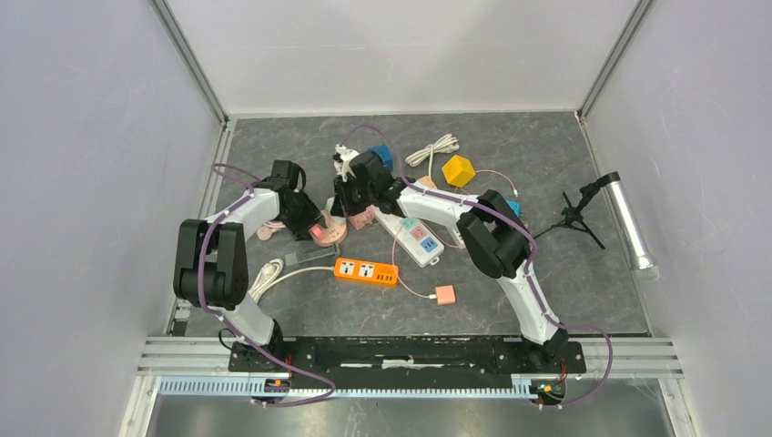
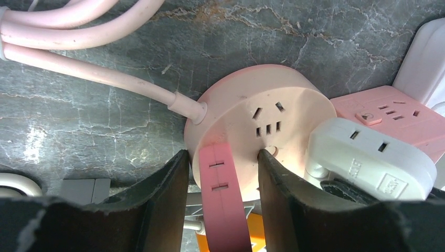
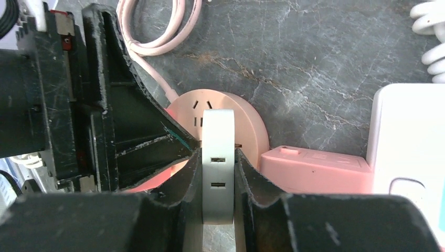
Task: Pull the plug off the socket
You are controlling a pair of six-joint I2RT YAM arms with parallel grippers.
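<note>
Shows the right gripper (image 3: 218,153) clenched on a white plug (image 3: 218,126), mid-frame, sitting on a round pink socket (image 3: 246,118). Shows the left gripper (image 2: 223,157) partly open, fingers (image 2: 168,184) astride a pink adapter (image 2: 223,210), narrow gaps either side.

I work over a dark grey counter (image 1: 583,273), veined like marble with pale and rusty streaks that my wrist views show close up. Three plain panels box it in: a white back wall (image 1: 401,55), a pale lilac left wall (image 1: 82,182) and a matching right wall (image 1: 710,137). Silvery metal posts (image 1: 189,59) slant up from the two far corners, where the panels meet. Along the near edge of the counter lies a ribbed aluminium rail (image 1: 637,350), and just below it runs a slotted strip (image 1: 410,387). The light on my side is even and soft; shadows on the counter are faint, and the stone pattern carries a mild sheen.
</note>
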